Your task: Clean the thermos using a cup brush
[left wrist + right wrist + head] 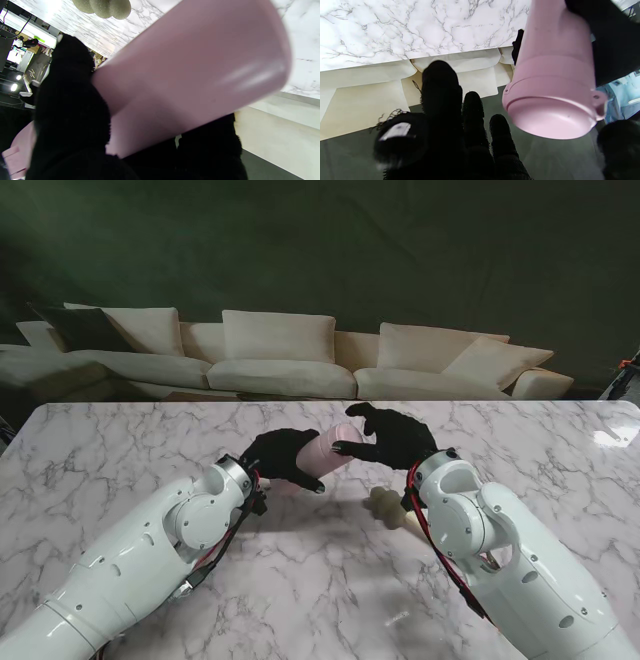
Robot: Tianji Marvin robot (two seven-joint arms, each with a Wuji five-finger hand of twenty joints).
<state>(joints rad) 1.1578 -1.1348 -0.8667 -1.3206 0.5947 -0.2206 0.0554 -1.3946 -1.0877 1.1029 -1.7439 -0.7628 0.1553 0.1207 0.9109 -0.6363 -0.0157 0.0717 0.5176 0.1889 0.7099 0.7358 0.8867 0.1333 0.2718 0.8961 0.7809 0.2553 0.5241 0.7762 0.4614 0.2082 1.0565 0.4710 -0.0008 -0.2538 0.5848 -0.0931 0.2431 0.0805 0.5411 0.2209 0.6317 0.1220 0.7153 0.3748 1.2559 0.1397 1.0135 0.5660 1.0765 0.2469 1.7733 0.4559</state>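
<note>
My left hand is shut on a pink thermos, holding it tilted above the marble table with its lid end toward my right. In the left wrist view the pink body fills the frame between my black fingers. My right hand is open at the lid end, fingers spread. The right wrist view shows the lid between the fingers and the thumb, which do not close on it. The cup brush's cream sponge head lies on the table beside my right forearm, which hides its handle; this brush head also shows in the left wrist view.
The white marble table stretches to both sides. Beyond its far edge stands a cream sofa against a dark wall. My two forearms cross the near half of the table.
</note>
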